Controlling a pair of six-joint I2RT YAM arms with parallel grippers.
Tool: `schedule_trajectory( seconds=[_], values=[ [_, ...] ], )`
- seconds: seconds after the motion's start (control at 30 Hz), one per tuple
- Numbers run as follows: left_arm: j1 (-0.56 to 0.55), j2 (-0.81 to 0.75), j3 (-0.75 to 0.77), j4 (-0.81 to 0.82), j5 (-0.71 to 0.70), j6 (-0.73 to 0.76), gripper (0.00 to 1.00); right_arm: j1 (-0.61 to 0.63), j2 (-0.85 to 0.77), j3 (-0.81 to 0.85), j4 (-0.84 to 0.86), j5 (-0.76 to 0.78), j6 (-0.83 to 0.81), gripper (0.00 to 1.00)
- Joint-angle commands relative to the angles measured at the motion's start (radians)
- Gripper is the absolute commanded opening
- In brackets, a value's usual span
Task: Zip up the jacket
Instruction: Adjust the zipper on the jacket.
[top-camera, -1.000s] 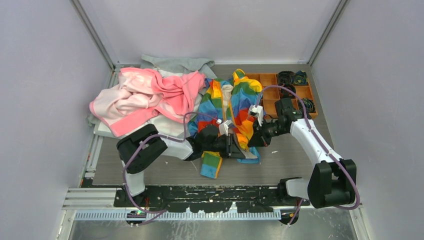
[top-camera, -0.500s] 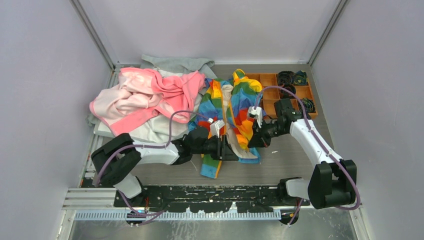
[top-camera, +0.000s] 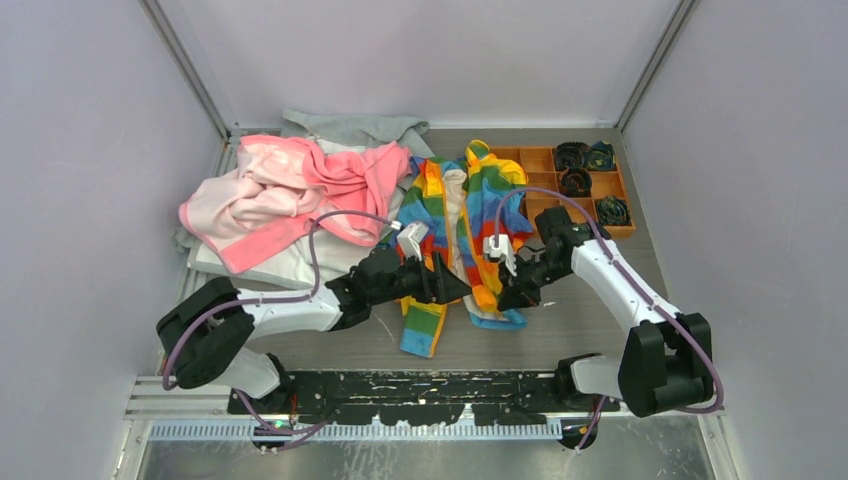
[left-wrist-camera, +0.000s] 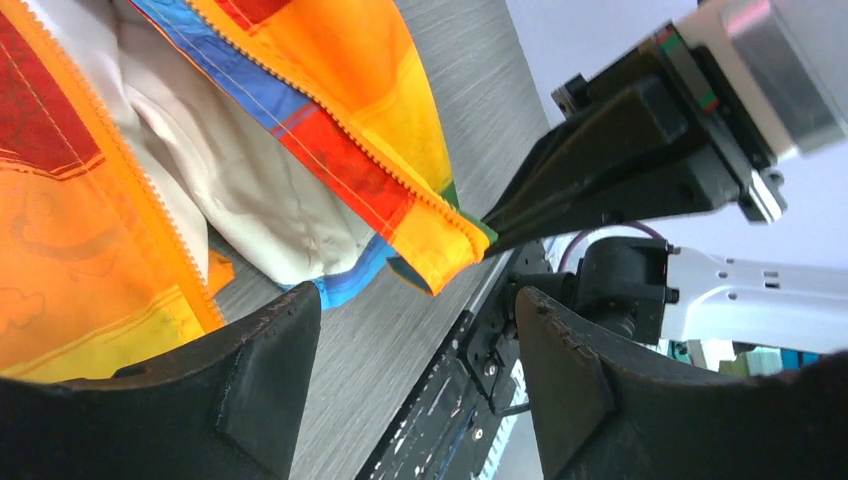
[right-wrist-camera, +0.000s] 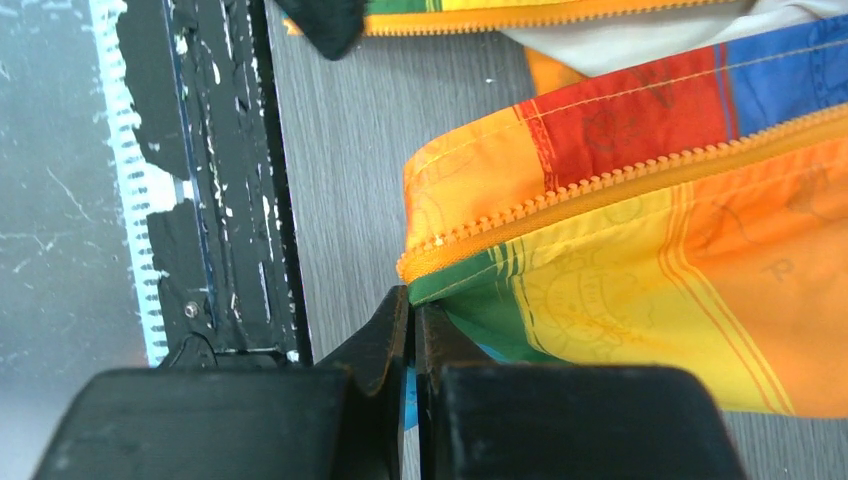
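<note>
From above we see the jacket (top-camera: 470, 215) lying unzipped on the table (top-camera: 570, 322); the left wrist shows the left gripper (left-wrist-camera: 415, 310) spread wide and empty, the right wrist the right gripper (right-wrist-camera: 410, 305) pinched shut on the jacket's bottom zipper corner.

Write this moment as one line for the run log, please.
jacket: lying open on table | zipper: not joined | left hand: open, holds nothing | right hand: shut on jacket hem corner
</note>
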Motion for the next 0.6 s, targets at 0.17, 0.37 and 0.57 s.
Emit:
schedule_trajectory(
  seconds=[0.17, 0.37, 0.57],
  values=[
    [0.025, 0.127, 0.024, 0.173, -0.022, -0.101, 0.69, 0.06, 0.03, -0.02, -0.045, 0.064, -0.15, 0.03],
    [0.028, 0.22, 0.103, 0.155, 0.006, -0.117, 0.63, 0.077, 0.041, -0.026, -0.031, 0.097, -0.149, 0.03],
    [0.029, 0.285, 0.16, 0.141, 0.033, -0.127, 0.52, 0.08, 0.052, -0.024, -0.012, 0.143, -0.127, 0.03]
  ],
)
